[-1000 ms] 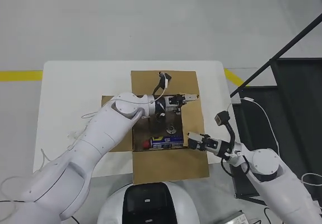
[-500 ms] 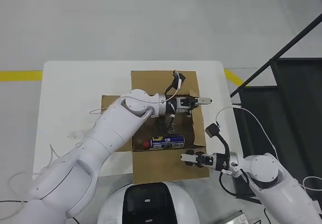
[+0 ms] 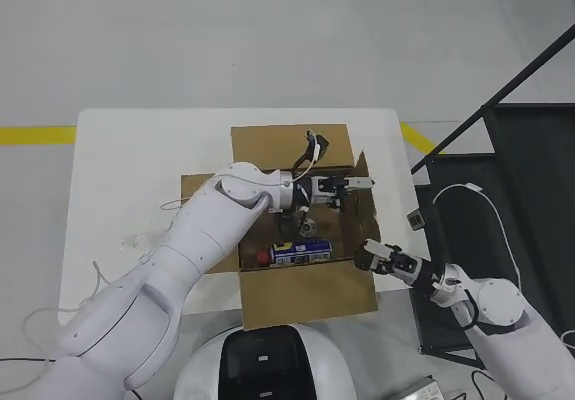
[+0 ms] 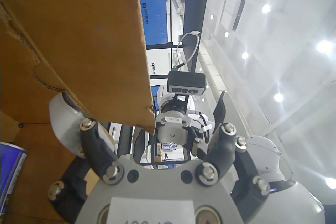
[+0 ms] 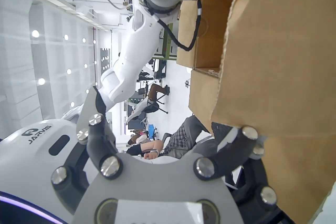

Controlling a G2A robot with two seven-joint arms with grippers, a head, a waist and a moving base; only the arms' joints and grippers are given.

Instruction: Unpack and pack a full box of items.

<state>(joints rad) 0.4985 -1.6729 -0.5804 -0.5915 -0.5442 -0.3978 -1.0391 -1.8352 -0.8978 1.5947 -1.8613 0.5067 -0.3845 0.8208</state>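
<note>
The left gripper and right gripper, both spread wide, sit at the right flap of the cardboard box mid-table; even pressure along the crease should prevent tearing.

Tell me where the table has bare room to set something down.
The widest bare patch of the table lies between its left edge and the box. Only a thin strip runs past the far flap. Crowded: the right flap, where the left end effector and right end effector sit.
</note>
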